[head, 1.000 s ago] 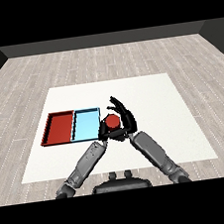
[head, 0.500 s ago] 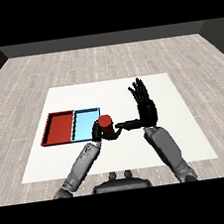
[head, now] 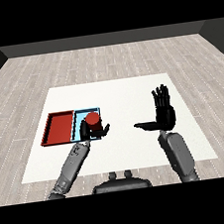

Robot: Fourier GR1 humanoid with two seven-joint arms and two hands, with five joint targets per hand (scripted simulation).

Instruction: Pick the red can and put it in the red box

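Observation:
The red can (head: 92, 119) stands upright in my left hand (head: 92, 132), whose fingers curl round its lower part. It sits over the near right part of the light blue tray (head: 81, 119). The red tray (head: 59, 128) lies just left of the blue one, with nothing in it. My right hand (head: 163, 114) is raised over the table to the right, well apart from the can, fingers straight up and thumb pointing left.
The two trays lie side by side at the left of the white table (head: 121, 92). Grey wooden floor surrounds the table.
The can passed from the right hand to the left hand and moved left over the blue tray. The right hand opened and drew away to the right.

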